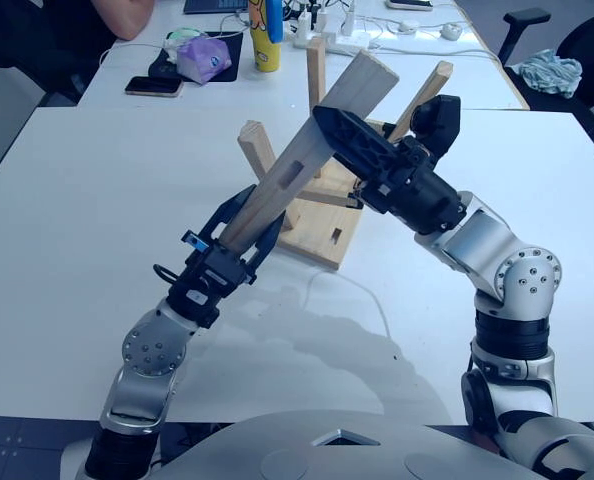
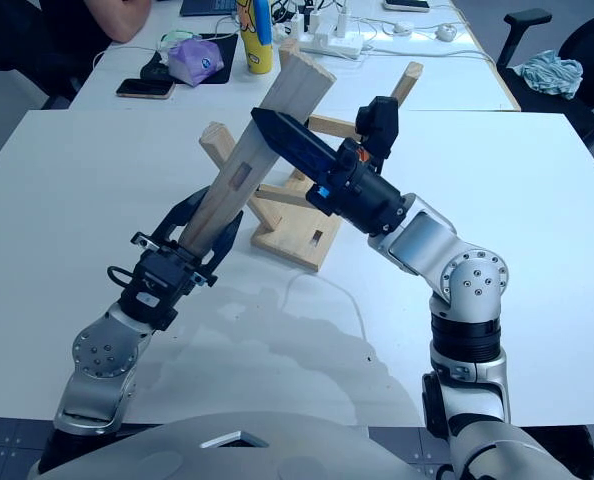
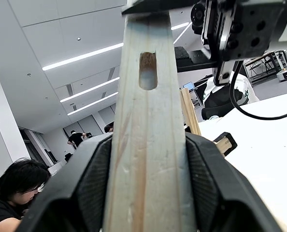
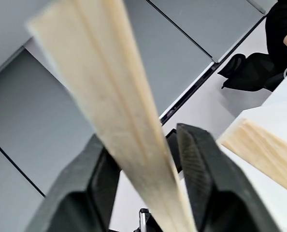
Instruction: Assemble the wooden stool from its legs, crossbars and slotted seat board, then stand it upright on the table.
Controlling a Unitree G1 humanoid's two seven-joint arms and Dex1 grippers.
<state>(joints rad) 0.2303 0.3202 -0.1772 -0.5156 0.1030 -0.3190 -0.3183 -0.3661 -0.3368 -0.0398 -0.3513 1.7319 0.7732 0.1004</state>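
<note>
Frame centre: pale wooden leg (image 3: pixel 146 106) with oval slot, clamped between black left pincer (image 3: pixel 148 140) fingers (image 3: pixel 93 188). Upper right of frame: right pincer (image 3: pixel 177 29) gripping its far end. White desk (image 3: pixel 274 145) lower right.

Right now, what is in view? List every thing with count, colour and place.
near table: one, white, in front.
far table: one, white, behind.
leg: one, pale wood, slotted, tilted over the near table.
stool: one, pale wood, part-built, lying on the near table behind the leg.
bottle: one, yellow, far table.
phone: one, dark, far table.
pouch: one, purple, far table.
power strip: one, white, far table.
cloth: one, teal, far right.
left gripper: one, black, shut on the leg's lower end.
right gripper: one, black, shut on its upper part.
</note>
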